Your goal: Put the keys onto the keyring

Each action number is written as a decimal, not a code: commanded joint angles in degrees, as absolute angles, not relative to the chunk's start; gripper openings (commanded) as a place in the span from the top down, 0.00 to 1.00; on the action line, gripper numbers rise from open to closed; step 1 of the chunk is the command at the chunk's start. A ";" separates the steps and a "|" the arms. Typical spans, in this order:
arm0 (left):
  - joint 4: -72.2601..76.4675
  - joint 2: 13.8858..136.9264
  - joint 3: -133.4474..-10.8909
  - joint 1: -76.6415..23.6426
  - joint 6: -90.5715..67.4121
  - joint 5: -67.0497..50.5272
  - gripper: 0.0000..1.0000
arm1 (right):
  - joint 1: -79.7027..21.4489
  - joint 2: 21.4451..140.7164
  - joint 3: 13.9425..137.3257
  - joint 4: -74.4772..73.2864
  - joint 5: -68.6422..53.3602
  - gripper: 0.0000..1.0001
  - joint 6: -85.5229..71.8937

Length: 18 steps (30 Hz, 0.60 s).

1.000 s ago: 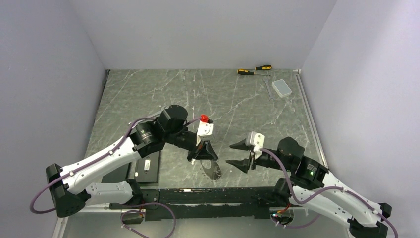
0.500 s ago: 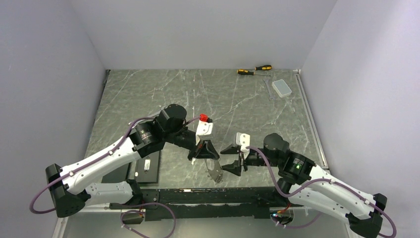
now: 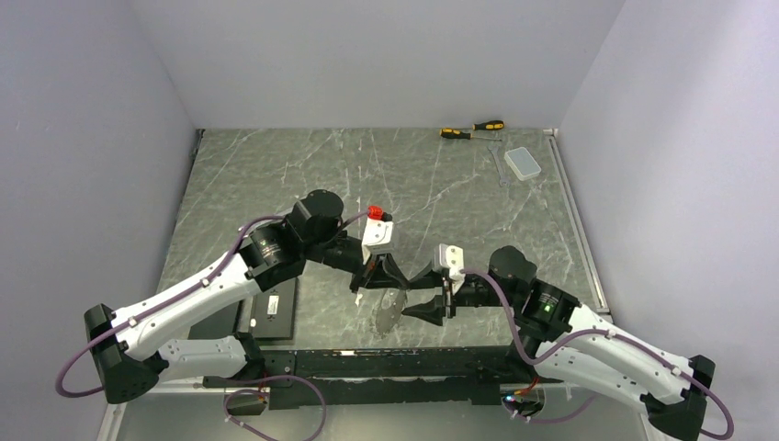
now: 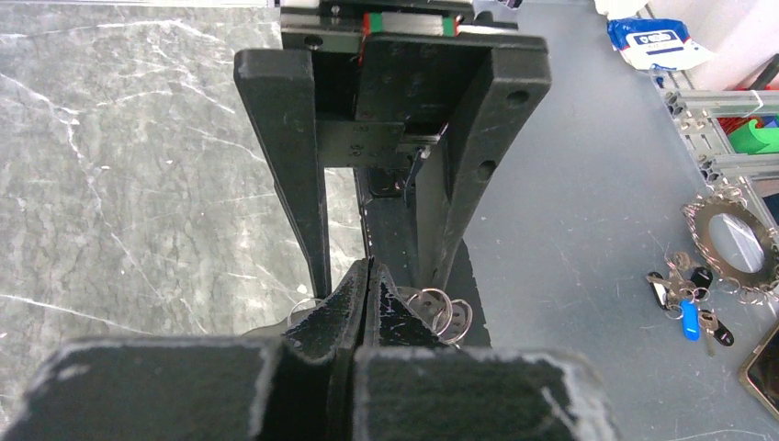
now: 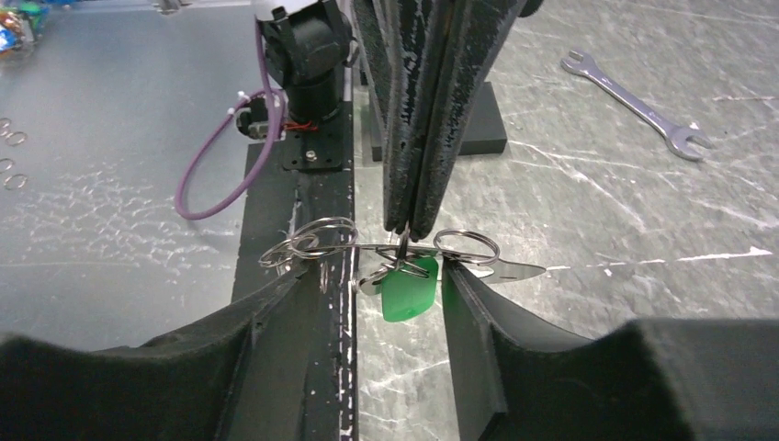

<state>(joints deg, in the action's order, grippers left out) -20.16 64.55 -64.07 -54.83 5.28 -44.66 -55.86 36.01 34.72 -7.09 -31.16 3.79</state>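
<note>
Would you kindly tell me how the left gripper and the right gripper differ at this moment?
The left gripper is shut on the keyring; the right gripper is open, holding nothing. The left gripper's fingers point down from above in the right wrist view; the right gripper's fingers spread either side of the green key. Both have black fingers.

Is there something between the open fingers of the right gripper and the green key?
Yes, metal rings and a silver key. The key hangs just under the keyring, which the left gripper pinches from above, and it sits in the gap between the open fingers of the right gripper.
</note>
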 commanded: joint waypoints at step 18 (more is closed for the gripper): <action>-15.85 62.94 -66.19 -54.42 3.91 -46.06 1.00 | -56.00 33.87 36.10 -7.12 -20.86 1.00 6.24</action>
<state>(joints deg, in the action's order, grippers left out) -18.92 64.55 -64.10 -54.54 4.80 -45.17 -55.94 35.16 33.17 -6.31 -23.97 4.73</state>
